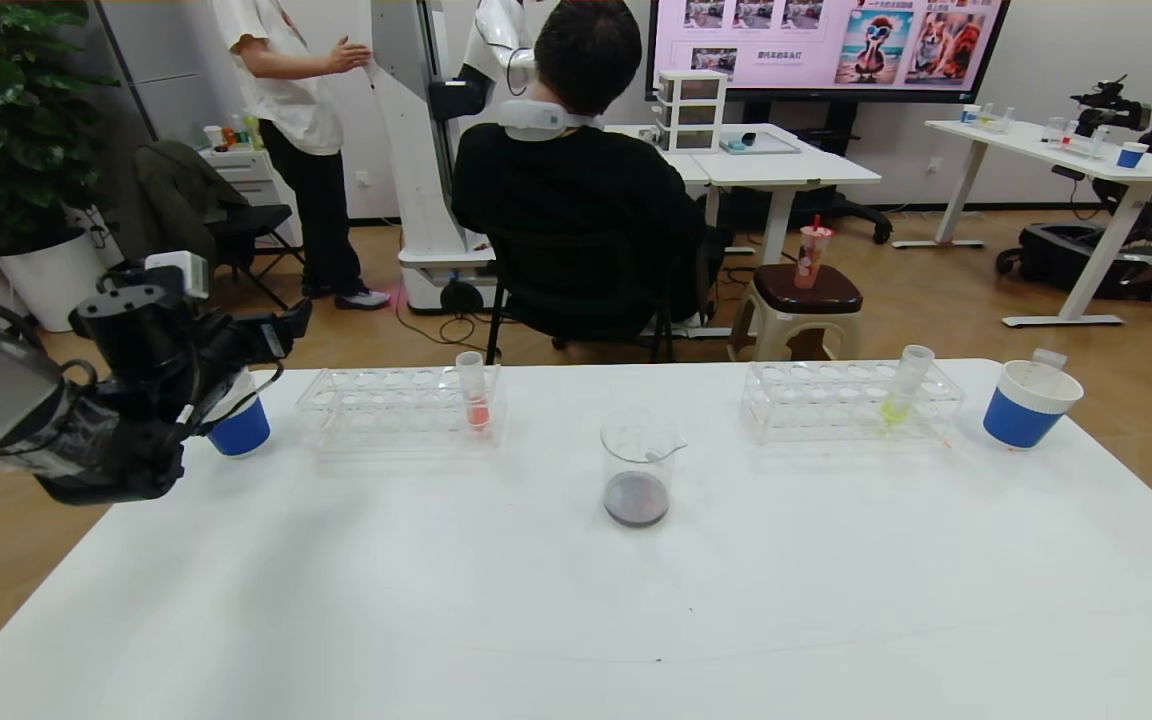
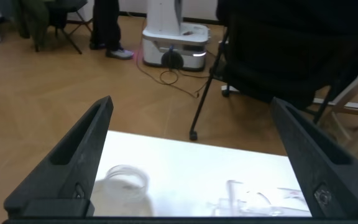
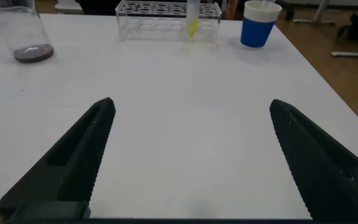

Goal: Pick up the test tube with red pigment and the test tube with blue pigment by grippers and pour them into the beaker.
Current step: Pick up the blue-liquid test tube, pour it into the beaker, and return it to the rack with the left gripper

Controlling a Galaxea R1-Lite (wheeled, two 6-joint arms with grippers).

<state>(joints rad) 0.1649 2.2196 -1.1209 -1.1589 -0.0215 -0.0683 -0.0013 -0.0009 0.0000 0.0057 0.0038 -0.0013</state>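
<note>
The test tube with red pigment (image 1: 476,398) stands upright in the left clear rack (image 1: 386,405). The beaker (image 1: 637,472) stands at the table's middle with dark purple liquid at its bottom; it also shows in the right wrist view (image 3: 23,34). No tube with blue pigment is in view. My left gripper (image 1: 276,335) is open and empty at the table's far left edge, beside a blue-and-white paper cup (image 1: 239,425), and its jaws (image 2: 191,102) frame the table's far edge. My right gripper (image 3: 191,102) is open and empty over bare table; it does not show in the head view.
A second clear rack (image 1: 851,402) at the right holds a tube of yellow-green liquid (image 1: 901,392). Another blue-and-white cup (image 1: 1029,403) stands at the far right. A person sits on a chair just beyond the table's far edge (image 1: 576,150).
</note>
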